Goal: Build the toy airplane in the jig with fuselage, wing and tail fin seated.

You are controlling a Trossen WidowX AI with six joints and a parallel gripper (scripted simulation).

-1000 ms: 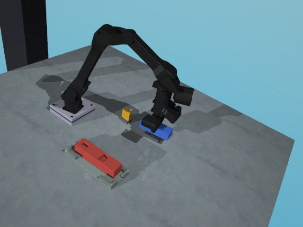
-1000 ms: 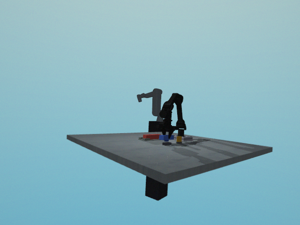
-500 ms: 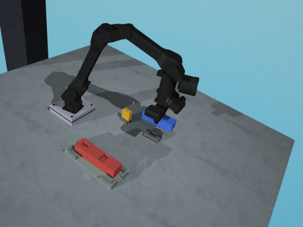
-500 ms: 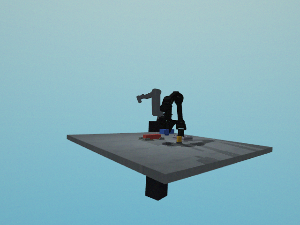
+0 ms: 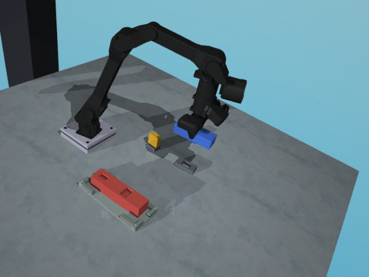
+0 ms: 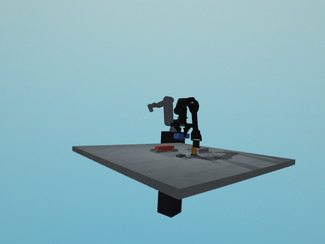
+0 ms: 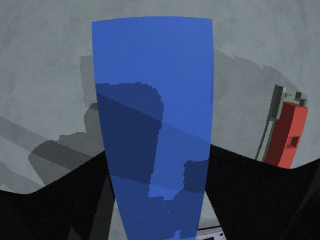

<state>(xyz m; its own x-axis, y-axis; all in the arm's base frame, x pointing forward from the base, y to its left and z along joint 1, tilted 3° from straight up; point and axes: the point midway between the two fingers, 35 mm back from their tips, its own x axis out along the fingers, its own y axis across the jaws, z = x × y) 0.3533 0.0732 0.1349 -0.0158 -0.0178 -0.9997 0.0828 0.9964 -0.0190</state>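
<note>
My gripper (image 5: 194, 131) (image 6: 183, 131) (image 7: 155, 151) is shut on the blue wing (image 5: 206, 138) (image 6: 180, 135) (image 7: 154, 87) and holds it level, a little above the table. The red fuselage (image 5: 119, 192) (image 6: 164, 147) (image 7: 291, 135) lies flat in the grey cradle jig (image 5: 131, 224) (image 7: 272, 118) at the front left, with two open sockets on its top. The yellow tail fin (image 5: 154, 139) (image 6: 194, 150) stands upright on a small grey stand, to the left of the gripper.
An empty small grey stand (image 5: 184, 167) (image 6: 180, 155) lies on the table below and in front of the held wing. The arm's base plate (image 5: 87, 137) sits at the back left. A dark pillar (image 5: 29, 38) stands behind the table.
</note>
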